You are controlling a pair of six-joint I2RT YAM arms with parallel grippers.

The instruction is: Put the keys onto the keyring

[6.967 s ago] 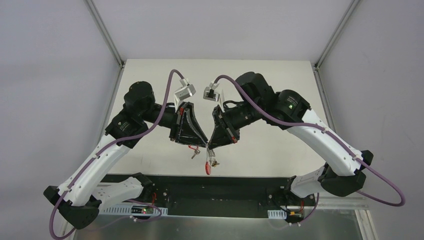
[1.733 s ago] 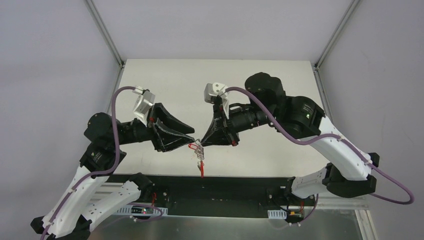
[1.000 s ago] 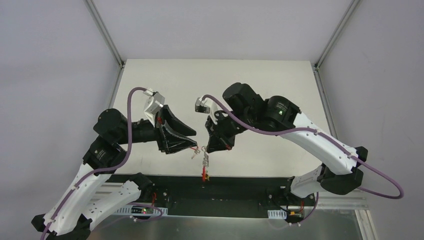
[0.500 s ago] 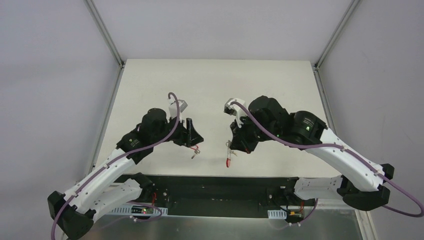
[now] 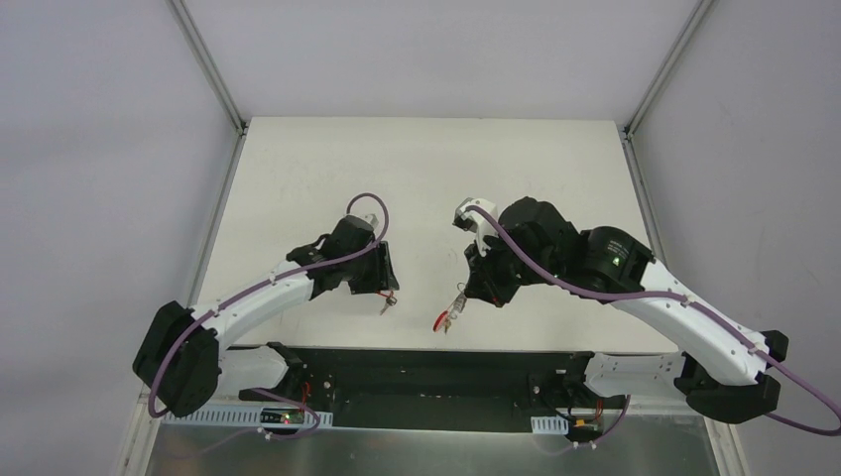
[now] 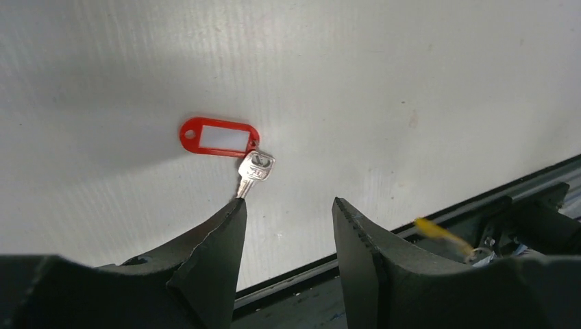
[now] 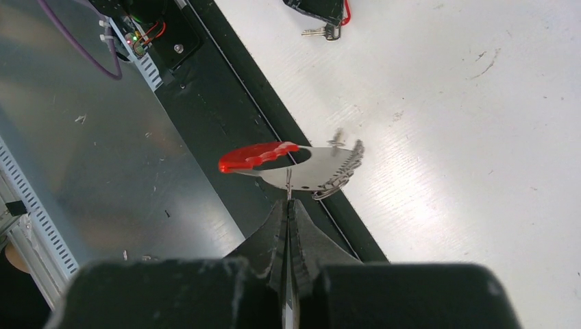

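Right wrist: fingers [image 7: 268,238] pinch keyring [image 7: 328,192]; key [image 7: 316,31] on table [image 7: 479,103].

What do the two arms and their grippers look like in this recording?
The left arm and right arm are built of white shell links joined by rounded black joints. A purple cable runs along each. A small green light glows on a black joint of the right arm. The left gripper and right gripper have matte black, wedge-shaped fingers.
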